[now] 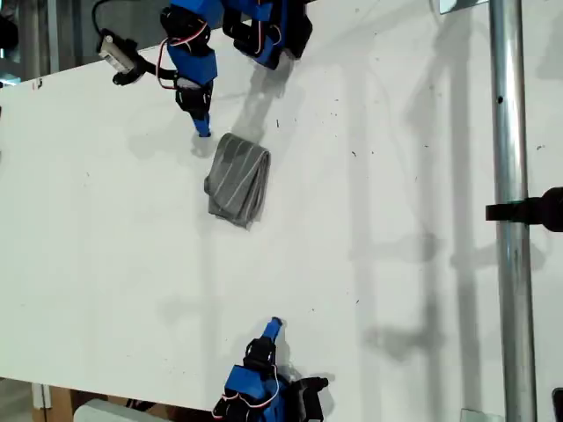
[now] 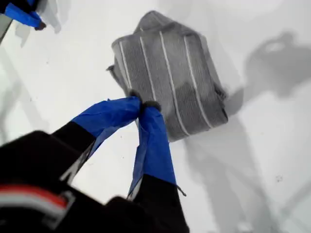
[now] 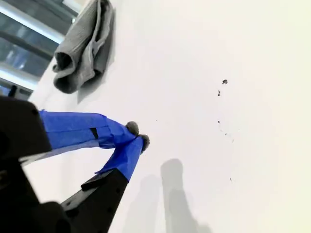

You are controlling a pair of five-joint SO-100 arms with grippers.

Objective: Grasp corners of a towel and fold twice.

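Note:
The towel (image 1: 237,180) lies folded into a small bundle on the white table (image 1: 396,176), dark grey with thin pale stripes. Its corners are tucked into the folds and I cannot tell them apart. My first gripper (image 1: 203,131) hangs from the arm at the exterior view's top, just beside the towel's upper edge. In the first wrist view my first gripper (image 2: 142,104) is shut, tips touching over the towel (image 2: 167,73), holding nothing. My second gripper (image 1: 274,325) sits near the exterior view's bottom, far from the towel. It shows shut and empty (image 3: 137,136), with the towel (image 3: 82,43) beyond.
A vertical metal pole (image 1: 508,176) with a black clamp (image 1: 528,211) stands at the exterior view's right. The table's edge runs along the exterior view's upper left and bottom left. Small dark specks (image 3: 221,87) dot the table.

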